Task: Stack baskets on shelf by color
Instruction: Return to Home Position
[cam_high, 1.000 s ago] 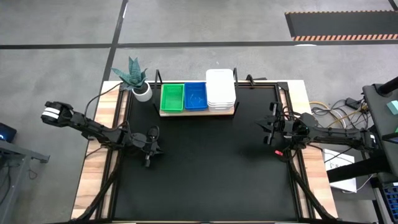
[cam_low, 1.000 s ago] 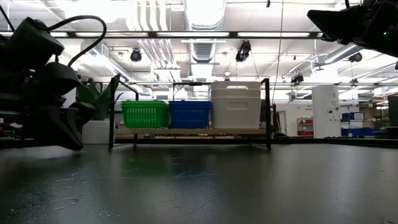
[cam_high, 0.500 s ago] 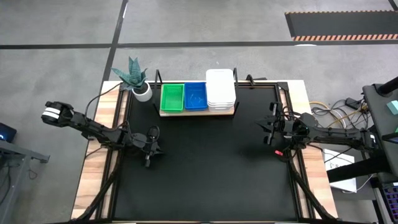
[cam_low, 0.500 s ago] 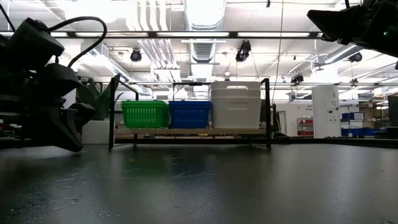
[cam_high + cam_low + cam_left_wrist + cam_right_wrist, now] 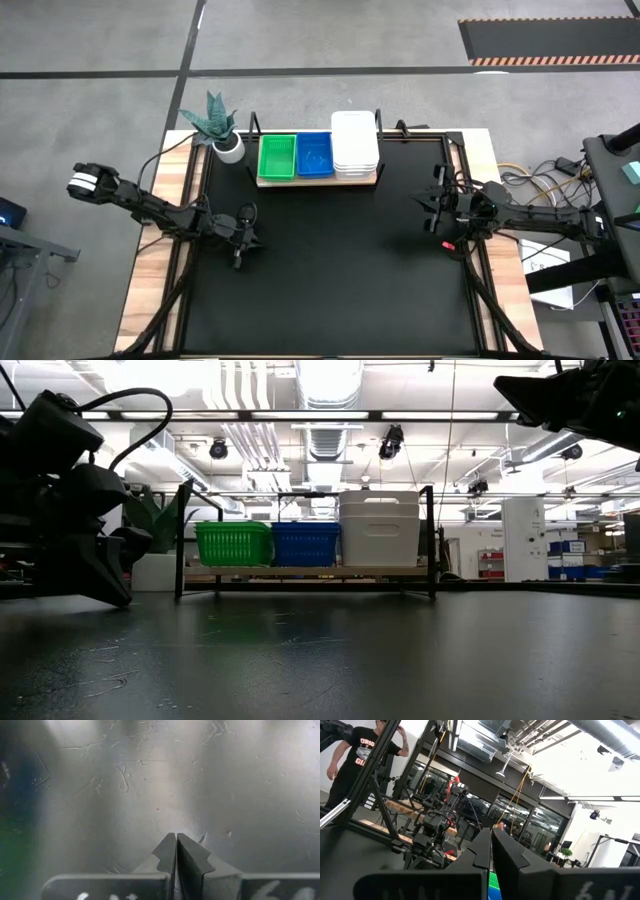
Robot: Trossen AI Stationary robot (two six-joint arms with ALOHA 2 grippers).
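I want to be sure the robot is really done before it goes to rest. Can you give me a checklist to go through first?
1. Green baskets on the shelf, at the end nearest the left arm: ok.
2. Blue baskets in the middle, beside the green: ok.
3. White baskets at the other end, the tallest stack: ok.
4. Three baskets in every stack: cannot tell.
5. Left gripper shut, holding nothing, over the table: ok.
6. Right gripper shut, holding nothing: ok.
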